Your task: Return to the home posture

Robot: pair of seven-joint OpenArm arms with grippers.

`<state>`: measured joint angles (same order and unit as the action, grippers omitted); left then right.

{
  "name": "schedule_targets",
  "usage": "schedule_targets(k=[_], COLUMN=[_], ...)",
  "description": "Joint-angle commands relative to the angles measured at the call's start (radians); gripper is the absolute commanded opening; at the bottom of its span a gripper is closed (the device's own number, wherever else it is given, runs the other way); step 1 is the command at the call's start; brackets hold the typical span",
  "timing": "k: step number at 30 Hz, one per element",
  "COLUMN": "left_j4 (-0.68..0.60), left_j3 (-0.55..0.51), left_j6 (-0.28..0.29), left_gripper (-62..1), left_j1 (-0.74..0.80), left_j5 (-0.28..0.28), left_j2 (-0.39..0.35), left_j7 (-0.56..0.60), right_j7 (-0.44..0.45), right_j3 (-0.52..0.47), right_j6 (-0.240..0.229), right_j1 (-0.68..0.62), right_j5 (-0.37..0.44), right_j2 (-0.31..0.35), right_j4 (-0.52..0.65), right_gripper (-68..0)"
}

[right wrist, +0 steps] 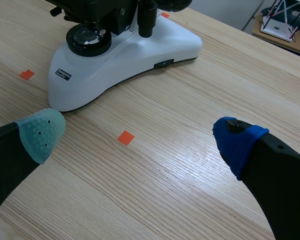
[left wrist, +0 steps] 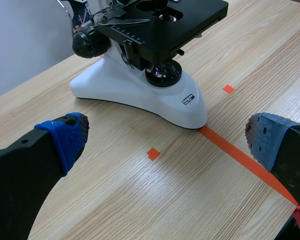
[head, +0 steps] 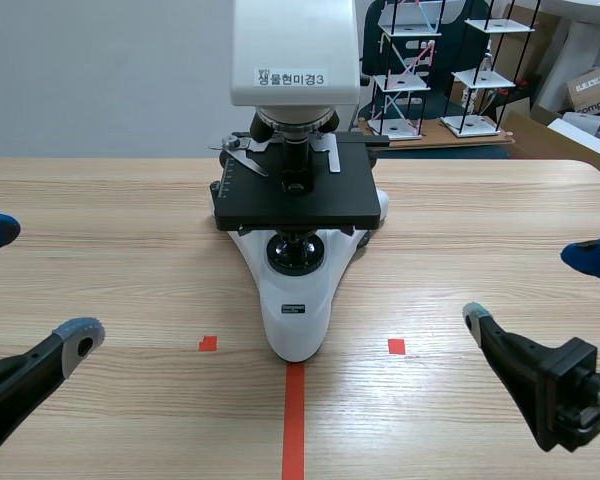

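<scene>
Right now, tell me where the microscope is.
In the scene view the microscope stands at the middle of the table, between the left gripper and the right gripper, its white base at the far end of the orange-red tape line.

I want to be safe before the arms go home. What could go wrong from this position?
1. Both pairs of jaws stand open and low over the table, one on each side of the microscope. A swing inward could hit its white base.
2. The microscope is tall, with a large head above; a bump might shift or tip it.
3. Its black platform sticks out sideways, so an arm rising close by could catch it.
</scene>
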<state>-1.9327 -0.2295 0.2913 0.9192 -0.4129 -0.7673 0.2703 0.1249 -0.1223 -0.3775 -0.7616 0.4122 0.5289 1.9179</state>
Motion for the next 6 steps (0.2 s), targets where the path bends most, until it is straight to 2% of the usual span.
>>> schedule_targets(k=[1,6], left_j4=[-0.006,-0.006], left_j3=[0.003,0.003], left_j6=[0.003,0.003], left_gripper=[1.4,1.4], left_j1=[-0.005,-0.005], left_j5=[-0.01,-0.01], left_j2=[0.005,0.005], left_j7=[0.018,0.017], right_j7=[0.011,0.011], right_j3=[0.0,0.0], right_j6=[0.003,0.003], right_j1=[0.013,0.013], right_j5=[0.011,0.011], right_j2=[0.008,0.008], right_j4=[0.008,0.008], right_gripper=[0.4,0.4])
